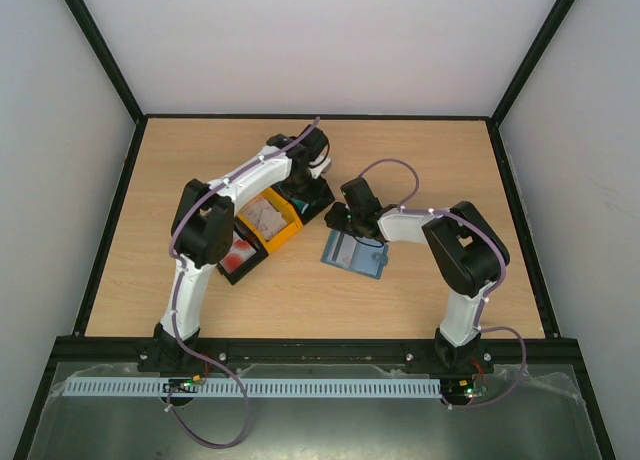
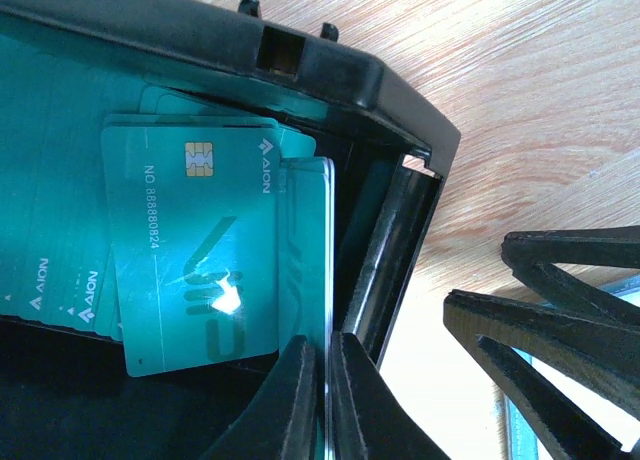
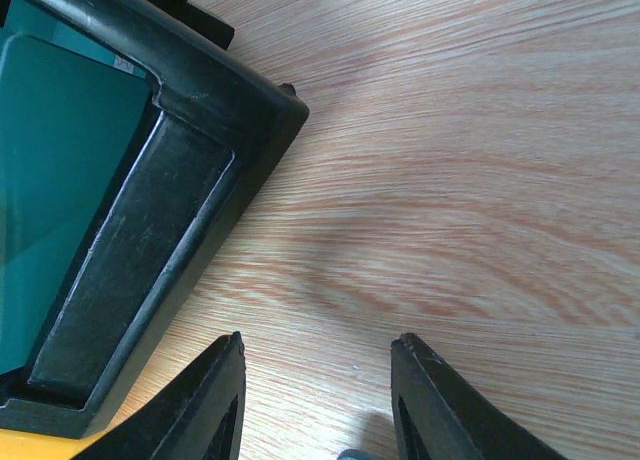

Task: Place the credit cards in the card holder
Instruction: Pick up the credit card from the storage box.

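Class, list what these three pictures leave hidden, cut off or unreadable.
Left wrist view: the teal card pinched by the left gripper stands nearly edge-on; its face is unreadable.
Top view: print on the credit cards is too small.
Right wrist view: the black tray is cut off by the left edge; the card holder lies almost entirely out of frame.
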Robot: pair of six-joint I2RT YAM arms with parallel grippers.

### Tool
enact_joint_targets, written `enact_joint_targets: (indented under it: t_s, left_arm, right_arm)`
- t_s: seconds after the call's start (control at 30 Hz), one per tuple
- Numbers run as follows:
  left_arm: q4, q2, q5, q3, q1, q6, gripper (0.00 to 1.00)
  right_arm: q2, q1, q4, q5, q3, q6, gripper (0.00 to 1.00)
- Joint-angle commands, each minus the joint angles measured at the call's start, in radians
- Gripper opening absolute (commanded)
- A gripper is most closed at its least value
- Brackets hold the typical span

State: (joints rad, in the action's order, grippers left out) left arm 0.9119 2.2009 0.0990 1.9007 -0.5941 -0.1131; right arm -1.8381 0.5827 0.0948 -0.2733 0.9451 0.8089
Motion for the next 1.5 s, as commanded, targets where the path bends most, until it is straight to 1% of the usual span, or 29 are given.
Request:
enact_joint_targets:
  t_s: [0.0, 0.33, 0.5, 0.63, 0.7, 0.9, 1.03, 1.17, 1.3, 1.47]
  left_arm:
    - [0.039, -0.061, -0.006, 0.001, 0.003, -0.002, 0.07]
    - [0.044, -0.091, -0.035, 0.0, 0.013, -0.012, 0.05]
    - [0.019, -0.111, -0.066, -0.017, 0.03, -0.045, 0.05]
    - [-0.014, -0.129, -0.054, -0.045, 0.049, -0.061, 0.06]
    - [-0.028, -0.136, -0.044, -0.056, 0.057, -0.068, 0.04]
    - [-0.085, -0.172, -0.015, -0.102, 0.09, -0.121, 0.03]
    - [-0.145, -0.231, -0.003, -0.16, 0.126, -0.158, 0.02]
    - [-0.242, -0.319, 0.07, -0.249, 0.168, -0.197, 0.03]
    - [-0.317, -0.403, 0.181, -0.33, 0.216, -0.245, 0.03]
    - [-0.463, -0.527, 0.403, -0.459, 0.292, -0.367, 0.02]
  right_arm:
    - [0.029, -0.006, -0.025, 0.017, 0.0, 0.002, 0.41]
    - [0.031, -0.013, -0.029, 0.004, 0.022, 0.0, 0.41]
    - [0.03, -0.02, -0.026, -0.022, 0.043, -0.004, 0.43]
    - [0.032, -0.023, -0.019, -0.04, 0.054, -0.003, 0.44]
    - [0.03, -0.023, -0.011, -0.05, 0.056, 0.0, 0.45]
    - [0.024, -0.025, 0.051, -0.133, 0.049, 0.015, 0.46]
    - [0.028, -0.032, 0.113, -0.193, 0.053, 0.038, 0.48]
    - [0.028, -0.063, 0.223, -0.289, 0.061, 0.094, 0.52]
    - [0.035, -0.093, 0.363, -0.368, 0.063, 0.171, 0.63]
    - [0.016, -0.099, 0.511, -0.463, 0.125, 0.264, 0.76]
